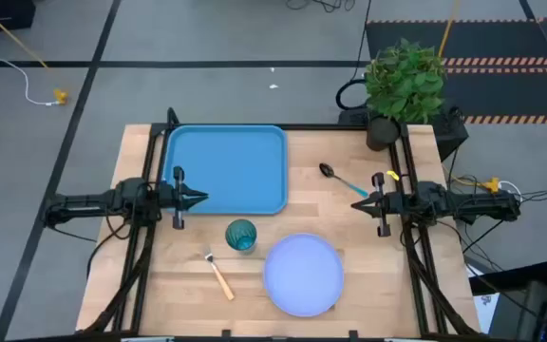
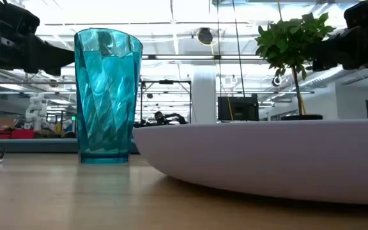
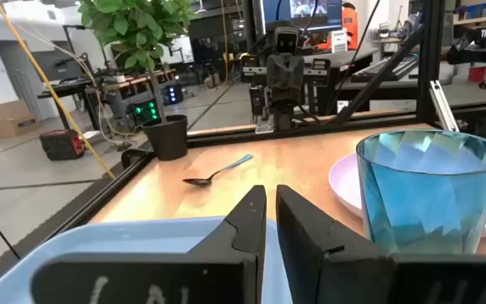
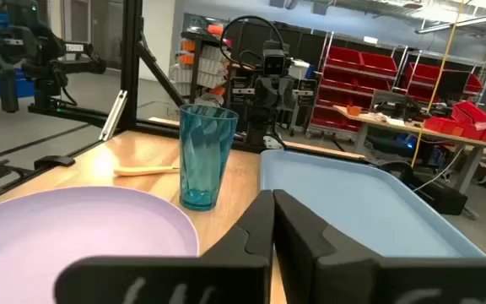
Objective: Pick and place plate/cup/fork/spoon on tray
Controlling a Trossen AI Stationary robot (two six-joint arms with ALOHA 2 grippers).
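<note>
The blue tray [image 1: 226,169] lies at the far left of the table. The teal cup [image 1: 241,235] stands upright just near of the tray. The lavender plate [image 1: 303,274] lies flat at the near middle. The orange-handled fork [image 1: 219,275] lies left of the plate. The blue-handled spoon [image 1: 340,178] lies right of the tray. My left gripper [image 1: 200,199] is shut and empty, raised over the tray's near left part. My right gripper [image 1: 357,204] is shut and empty, raised just near of the spoon's handle end.
A potted plant [image 1: 402,85] stands at the table's far right corner. A black frame rail [image 1: 283,126] runs along the table's far edge. Bare wood [image 1: 174,285] lies near of the tray, at the near left.
</note>
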